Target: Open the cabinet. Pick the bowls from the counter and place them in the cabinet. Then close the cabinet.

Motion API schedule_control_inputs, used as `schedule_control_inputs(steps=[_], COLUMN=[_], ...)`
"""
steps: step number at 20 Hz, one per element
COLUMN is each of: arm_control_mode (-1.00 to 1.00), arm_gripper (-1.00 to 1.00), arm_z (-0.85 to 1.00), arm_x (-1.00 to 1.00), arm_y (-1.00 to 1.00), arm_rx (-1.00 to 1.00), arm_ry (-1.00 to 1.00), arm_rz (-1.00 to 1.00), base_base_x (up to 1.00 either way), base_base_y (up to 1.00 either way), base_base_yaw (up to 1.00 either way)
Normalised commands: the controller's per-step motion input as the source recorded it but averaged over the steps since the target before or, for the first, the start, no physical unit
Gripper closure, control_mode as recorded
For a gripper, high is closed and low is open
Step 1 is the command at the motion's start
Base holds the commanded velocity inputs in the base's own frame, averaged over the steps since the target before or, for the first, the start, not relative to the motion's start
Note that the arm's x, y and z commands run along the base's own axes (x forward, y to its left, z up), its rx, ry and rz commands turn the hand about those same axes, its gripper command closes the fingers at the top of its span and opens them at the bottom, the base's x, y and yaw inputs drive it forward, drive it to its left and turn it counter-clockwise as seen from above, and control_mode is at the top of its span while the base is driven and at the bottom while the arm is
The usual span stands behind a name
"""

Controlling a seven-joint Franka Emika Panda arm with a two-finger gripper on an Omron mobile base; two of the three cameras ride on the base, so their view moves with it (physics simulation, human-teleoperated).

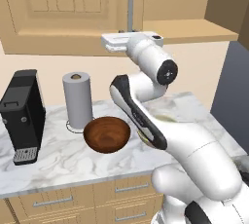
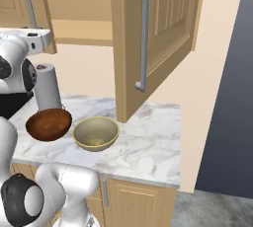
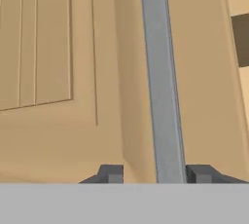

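Observation:
My gripper [image 3: 155, 174] is up at the cabinet's left door [image 1: 68, 13], which is slightly ajar. Its fingers straddle the long grey bar handle [image 3: 163, 82]; the right fingertip [image 3: 198, 173] touches the bar and the left one stands a little off it. The hand [image 1: 127, 34] meets the handle's lower end. The right door [image 2: 158, 33] hangs open over the counter [image 2: 148, 147], baring the wooden shelf [image 1: 189, 28]. The dark wooden bowl [image 1: 107, 134] and the pale beige bowl [image 2: 96, 133] sit side by side on the marble; my arm hides most of the beige one in the left base view.
A black coffee machine [image 1: 22, 113] stands at the counter's left end, with a paper towel roll [image 1: 78, 101] just behind the wooden bowl. Drawers with short handles [image 1: 53, 201] run below. The open door overhangs the counter's right part, close to the beige bowl.

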Motion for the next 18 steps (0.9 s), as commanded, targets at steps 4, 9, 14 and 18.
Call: schedule_control_inputs(steps=[4, 9, 14, 18], arm_control_mode=[-1.00, -1.00, -1.00, -1.00], arm_gripper=[1.00, 1.00, 1.00, 1.00], arm_z=[-0.75, -0.50, -0.15, 0.00], arm_x=[-0.96, -0.99, -0.66, -0.38], arm_y=[1.00, 1.00, 1.00, 1.00], arm_rx=[-0.05, -0.01, 0.00, -0.01], arm_ry=[-0.09, -0.01, 0.02, 0.10], arm_rz=[0.00, 0.00, -0.02, -0.03], base_base_x=[0.00, 0.00, 0.00, 0.00], base_base_y=[0.00, 0.00, 0.00, 0.00], base_base_yaw=[0.00, 0.00, 0.00, 0.00])
